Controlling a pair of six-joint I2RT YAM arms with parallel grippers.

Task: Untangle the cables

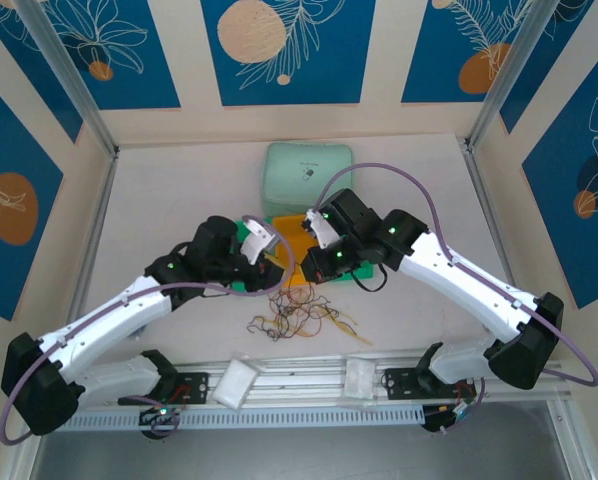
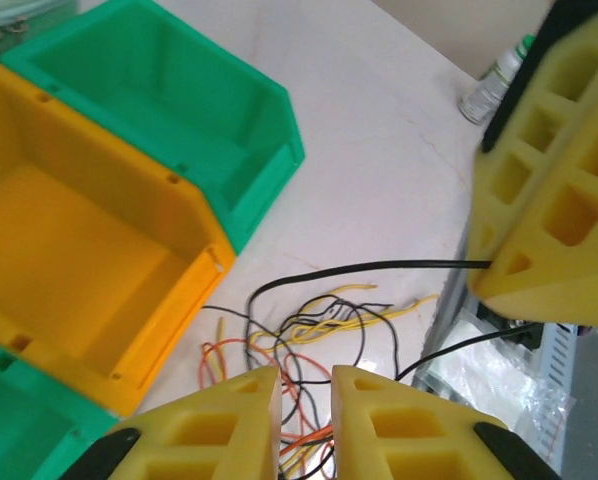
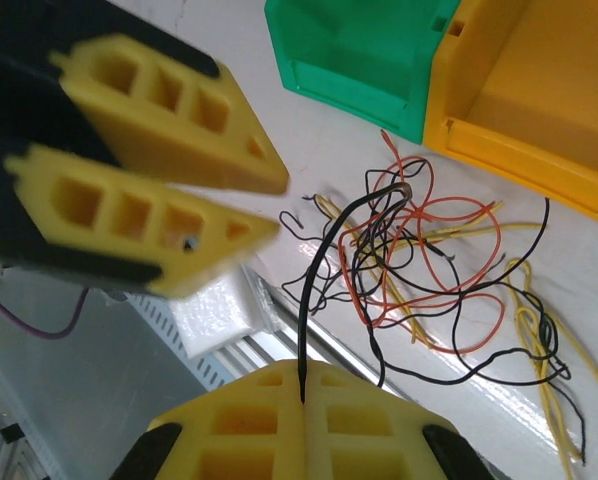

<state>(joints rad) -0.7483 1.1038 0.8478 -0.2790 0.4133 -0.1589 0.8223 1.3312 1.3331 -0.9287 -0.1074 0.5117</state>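
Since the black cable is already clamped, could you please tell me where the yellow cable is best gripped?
Probably take the yellow cable by its outer stretch, clear of the dense tangle, coming straight down: it lies flat on the table there, with few strands crossing.

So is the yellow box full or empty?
Empty: the yellow box shows a bare floor, and the cables lie outside it on the table.
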